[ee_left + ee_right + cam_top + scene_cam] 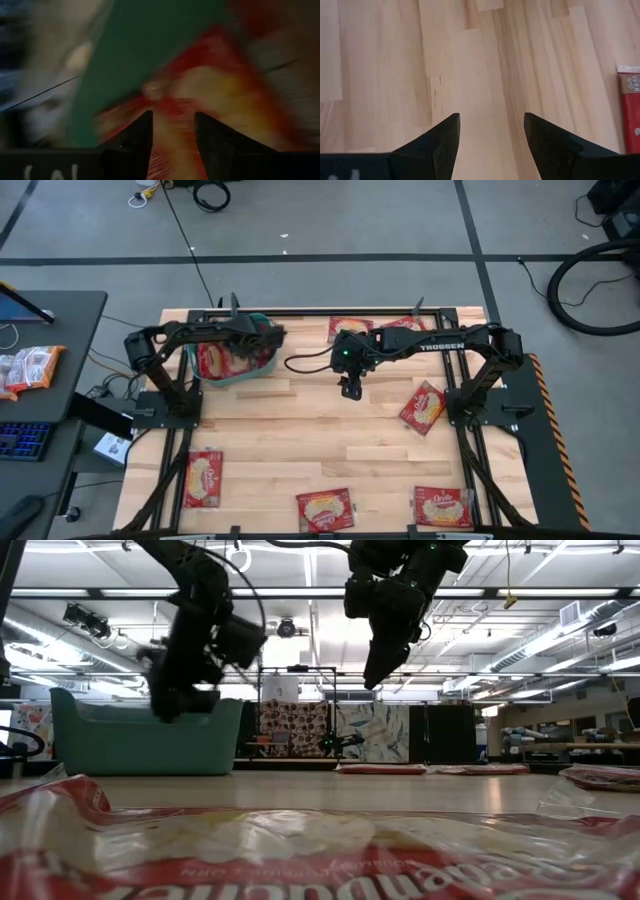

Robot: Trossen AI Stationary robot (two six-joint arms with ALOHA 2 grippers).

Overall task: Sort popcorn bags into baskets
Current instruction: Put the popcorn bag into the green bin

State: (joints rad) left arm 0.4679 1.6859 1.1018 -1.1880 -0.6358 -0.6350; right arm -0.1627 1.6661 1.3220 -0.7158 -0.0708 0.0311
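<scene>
glossy red popcorn bag (pixel 320 850) foremost | left claw (pixel 172 145) empty over bags | right claw (pixel 491 135) spread

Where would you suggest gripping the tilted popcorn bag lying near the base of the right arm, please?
That popcorn bag lies flat on the table, tilted, with bare wood around it. I would bring the open right gripper straight down from above and pinch across a short end seam, probably the end nearer the table's middle, away from the arm's base.

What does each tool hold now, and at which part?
The right tool is open over bare wood and holds nothing. The left tool, above the teal tub, holds nothing either.
</scene>
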